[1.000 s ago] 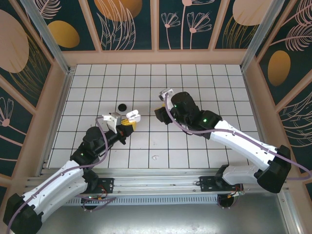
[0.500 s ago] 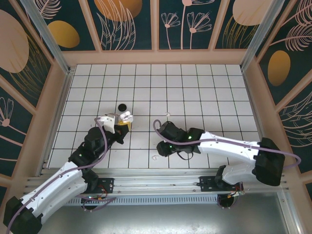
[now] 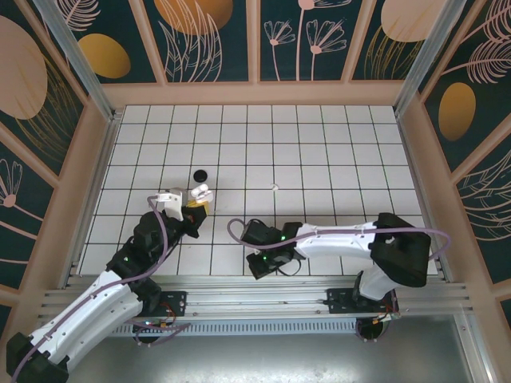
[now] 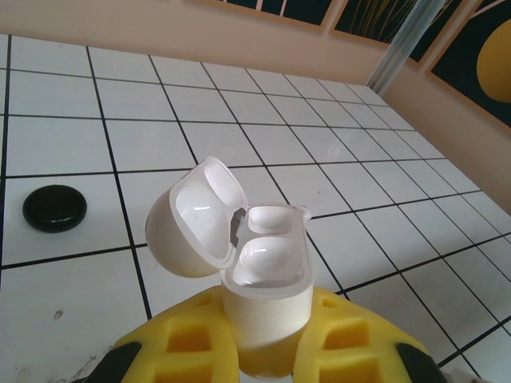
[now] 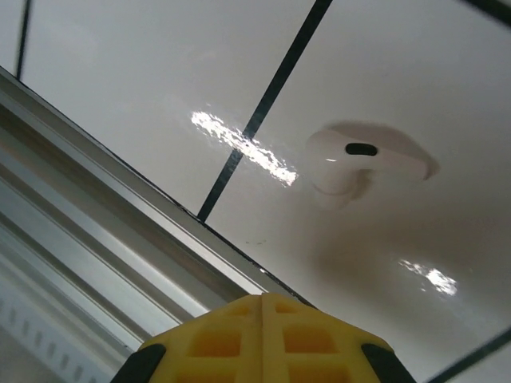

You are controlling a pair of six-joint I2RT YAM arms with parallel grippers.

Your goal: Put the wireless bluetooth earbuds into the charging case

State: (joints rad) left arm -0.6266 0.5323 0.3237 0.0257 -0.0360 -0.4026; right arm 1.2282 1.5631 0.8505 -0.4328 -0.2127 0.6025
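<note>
White charging case (image 3: 200, 191), lid open, was pinched in left gripper (image 3: 196, 206); right gripper (image 3: 259, 265) sat low by the front edge. Left wrist: case upright, clamped firmly. Right wrist: white earbud (image 5: 363, 159) lay on tile ahead of pressed-together jaws, which should spread and straddle it squarely.

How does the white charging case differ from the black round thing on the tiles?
The white charging case is gripped by the left end effector, lid open; the black round thing lies free on the table. The case stands tall; the black thing sits low. Both look glossy.
</note>
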